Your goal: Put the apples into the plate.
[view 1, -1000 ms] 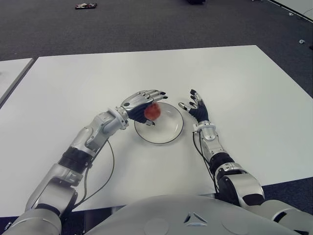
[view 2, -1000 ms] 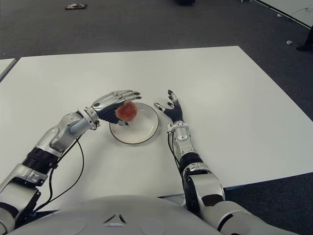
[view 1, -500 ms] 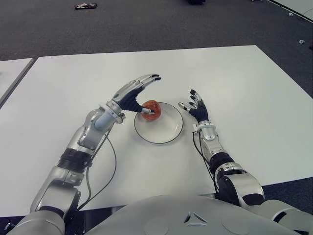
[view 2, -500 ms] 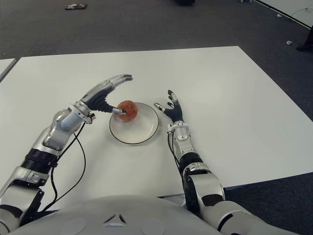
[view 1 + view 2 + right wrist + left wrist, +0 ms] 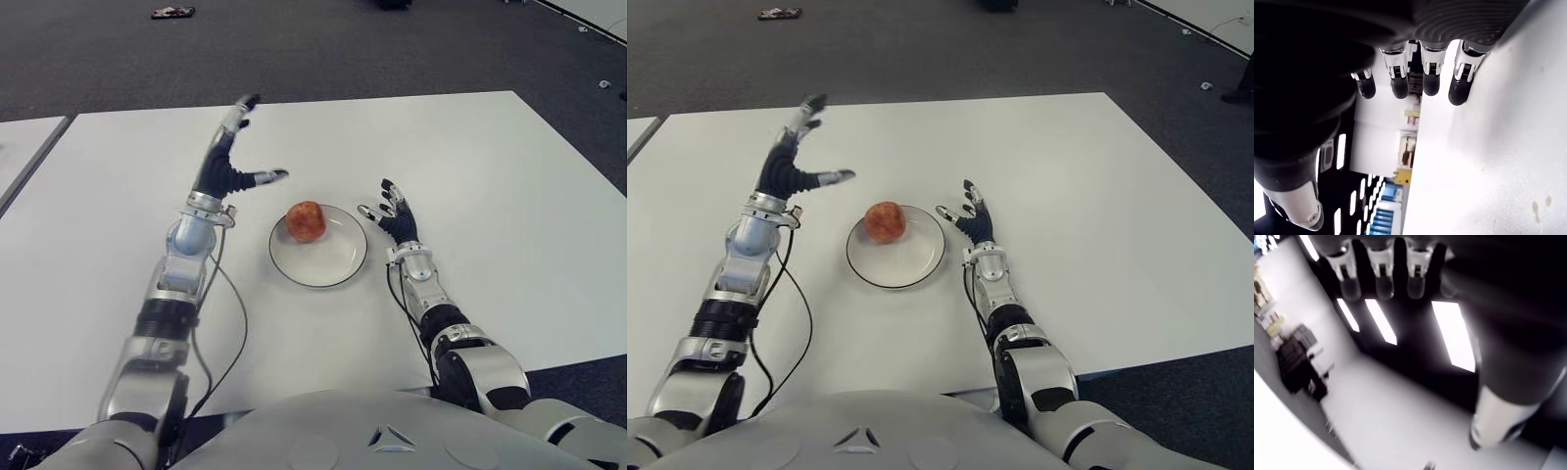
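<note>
One apple (image 5: pixel 306 220) sits in the plate (image 5: pixel 338 266), both hands apart.

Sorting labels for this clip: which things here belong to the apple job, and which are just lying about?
Job:
- red apple, lying in the plate
- round white plate with dark rim
- left hand, open, raised left of the plate
- right hand, open, right of the plate

Lying about:
- small dark object on the grey carpet

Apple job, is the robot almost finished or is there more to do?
Done: one apple sits in the plate. In hand: nothing. The left hand is lifted over the table left of the plate, fingers spread and empty. The right hand shows open just right of the plate. Left: no other apple shows on the table, so it looks nearly finished.
</note>
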